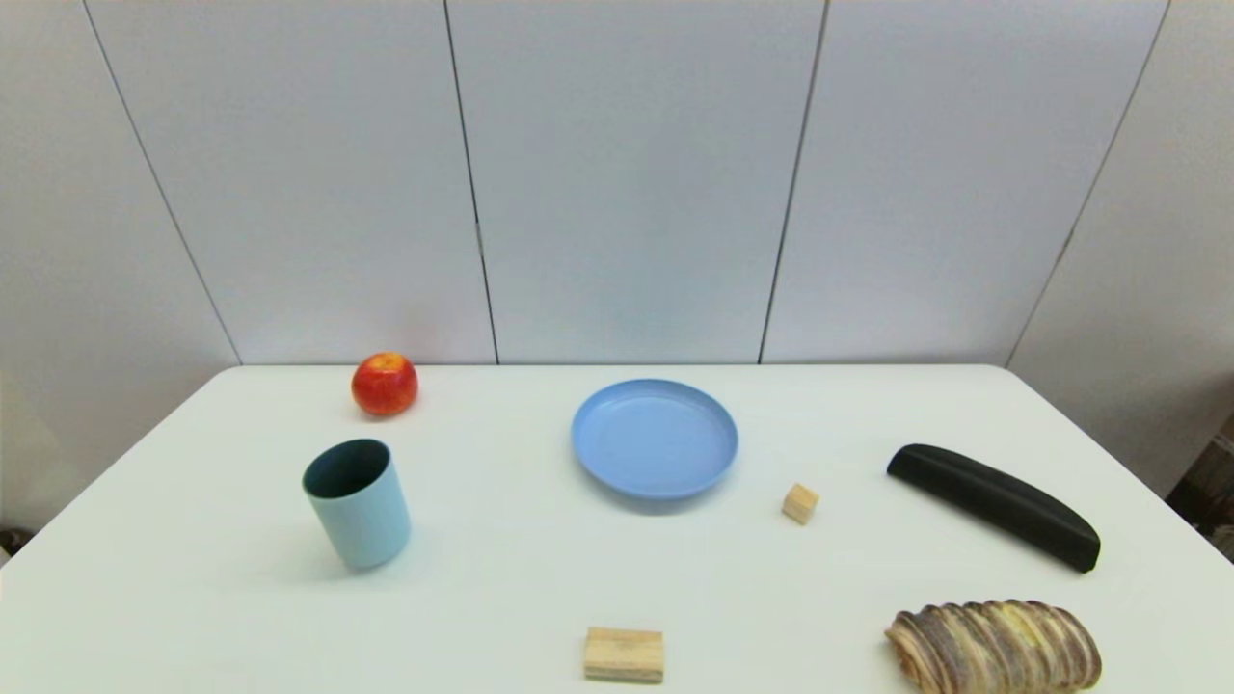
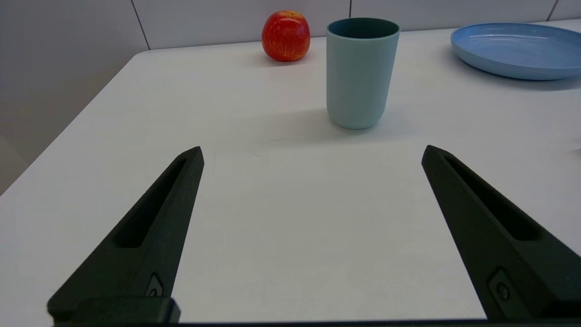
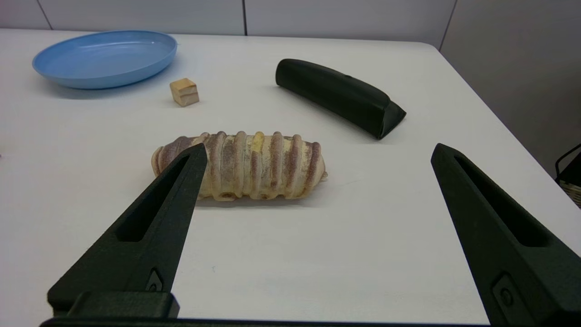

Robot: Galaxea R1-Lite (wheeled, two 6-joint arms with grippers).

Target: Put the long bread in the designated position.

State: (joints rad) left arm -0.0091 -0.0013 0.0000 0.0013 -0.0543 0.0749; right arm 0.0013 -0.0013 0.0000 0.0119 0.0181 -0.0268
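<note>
One long bread near-right | both fingers spread | no writing visible

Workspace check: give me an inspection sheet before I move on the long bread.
Surface: white table, flat, no marks seen.
Job's things: long bread lies at the near right edge, untouched; no placement spot is marked.
Clutter: blue plate mid-table, empty; small wooden cube to its right; black curved bar behind the bread; wooden block near centre; upright cup and apple on the left.
Grippers: left tool open over bare table; right tool open, short of the bread.
Cables: nothing seen.
Surroundings: grey panel wall behind.
</note>
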